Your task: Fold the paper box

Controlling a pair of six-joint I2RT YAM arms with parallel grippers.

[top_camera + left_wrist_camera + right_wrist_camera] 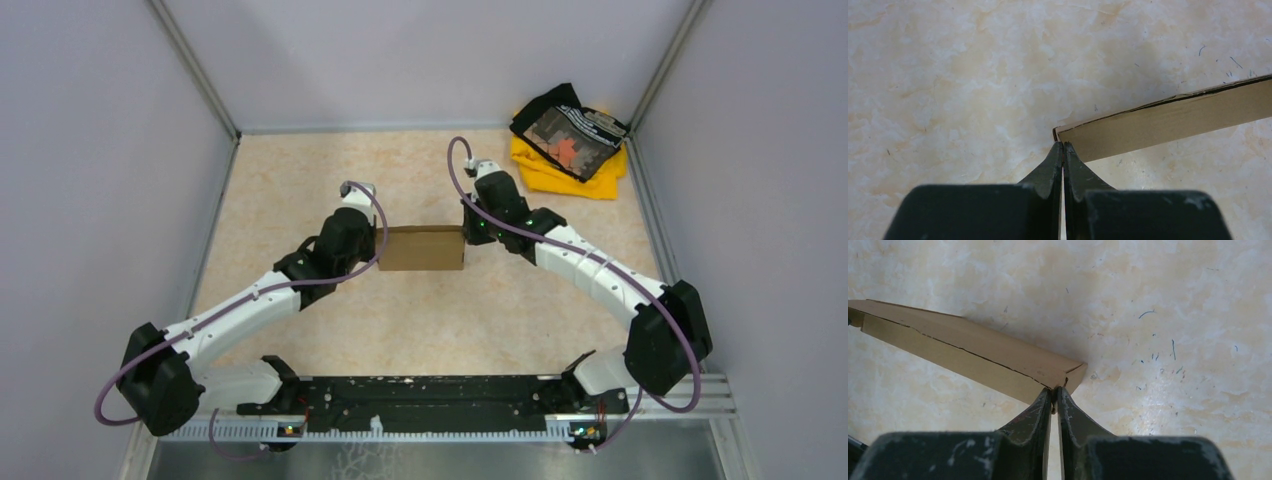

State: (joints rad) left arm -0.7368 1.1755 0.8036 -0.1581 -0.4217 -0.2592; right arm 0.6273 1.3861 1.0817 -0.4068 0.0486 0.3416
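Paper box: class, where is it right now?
In the top view the paper box is held up over the middle of the table, the left gripper at its left end and the right gripper at its right end.

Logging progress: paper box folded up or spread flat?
Folded up: the paper box sits as a closed block; wrist views show walls raised, top down.

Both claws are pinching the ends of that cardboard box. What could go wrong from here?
1. The paper box is held up over the table, pinched only at its end corners by the left gripper and right gripper. An uneven move could twist it or pull it free.
2. A dark seam runs along the box, so a flap might spring open once the grippers let go.
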